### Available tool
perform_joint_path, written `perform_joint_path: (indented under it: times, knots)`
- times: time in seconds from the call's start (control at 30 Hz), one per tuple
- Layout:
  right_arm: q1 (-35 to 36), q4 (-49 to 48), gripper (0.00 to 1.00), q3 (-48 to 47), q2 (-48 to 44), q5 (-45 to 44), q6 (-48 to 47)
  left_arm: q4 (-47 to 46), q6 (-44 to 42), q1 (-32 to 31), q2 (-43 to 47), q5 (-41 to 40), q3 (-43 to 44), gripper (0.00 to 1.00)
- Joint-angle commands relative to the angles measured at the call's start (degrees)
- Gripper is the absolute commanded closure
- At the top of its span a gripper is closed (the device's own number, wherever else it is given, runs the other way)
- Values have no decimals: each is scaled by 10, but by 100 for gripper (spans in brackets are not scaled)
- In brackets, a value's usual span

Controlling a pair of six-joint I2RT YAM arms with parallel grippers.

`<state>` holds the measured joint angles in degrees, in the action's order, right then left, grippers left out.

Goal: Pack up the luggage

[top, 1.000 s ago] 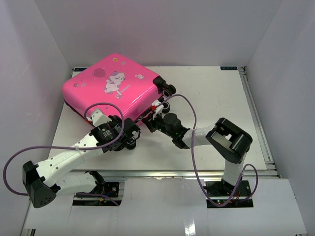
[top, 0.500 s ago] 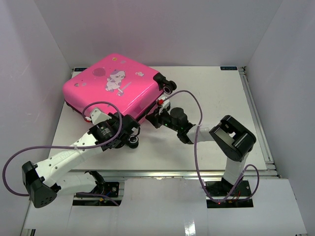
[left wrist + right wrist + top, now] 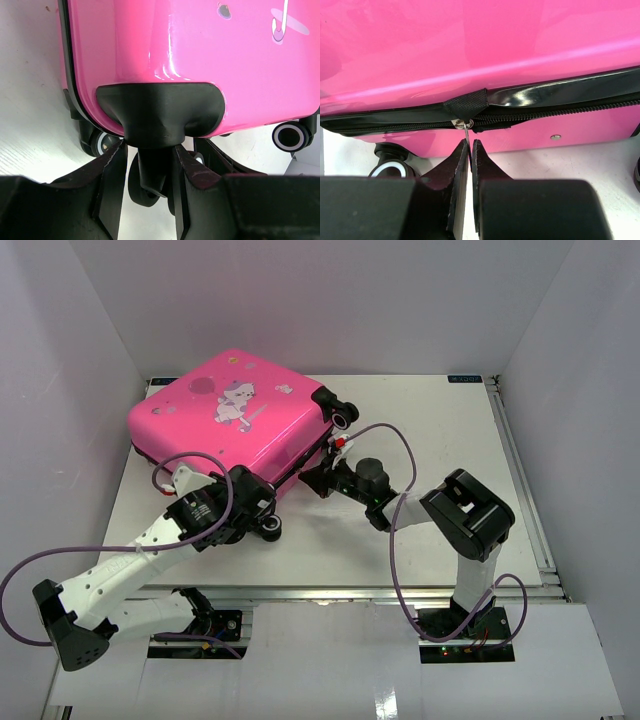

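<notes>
Luggage (image 3: pixel 230 420): pink hard shell w/ cartoon print, lying flat on table (image 3: pixel 440 450), approx. 10 o'clock sector. L gripper (image 3: pixel 148 152) at case's 5 o'clock corner. Jaws part-open, straddling black caster (image 3: pixel 155 170) below the corner housing. Whether they pinch it: cannot tell. R gripper (image 3: pixel 470 145) at case's 4 o'clock edge. Jaws all but together, clamped on thin metal zip pull (image 3: pixel 465 131) hanging from black zipper trim (image 3: pixel 560 100).
</notes>
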<state>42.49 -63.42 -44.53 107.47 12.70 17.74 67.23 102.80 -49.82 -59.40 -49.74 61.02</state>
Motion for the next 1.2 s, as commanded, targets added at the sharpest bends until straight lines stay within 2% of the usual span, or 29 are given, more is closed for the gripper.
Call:
perform_joint_path:
  times: [0.0, 0.13, 0.5, 0.73, 1.17]
  knots:
    - [-78, -32, 92, -7, -9, -161, -19, 134, -22, 26, 30, -124, 28, 100]
    - [-76, -15, 92, -4, -24, -146, -21, 132, -28, 26, 29, -125, 31, 100]
    - [33, 36, 92, -63, -33, -133, -69, 85, -70, 26, 23, -113, 25, 100]
    - [68, 49, 92, -86, -32, -133, -71, 48, -102, 25, 26, -114, 20, 100]
    - [101, 41, 92, -106, -15, -99, -75, 32, -102, 26, 20, -115, 13, 100]
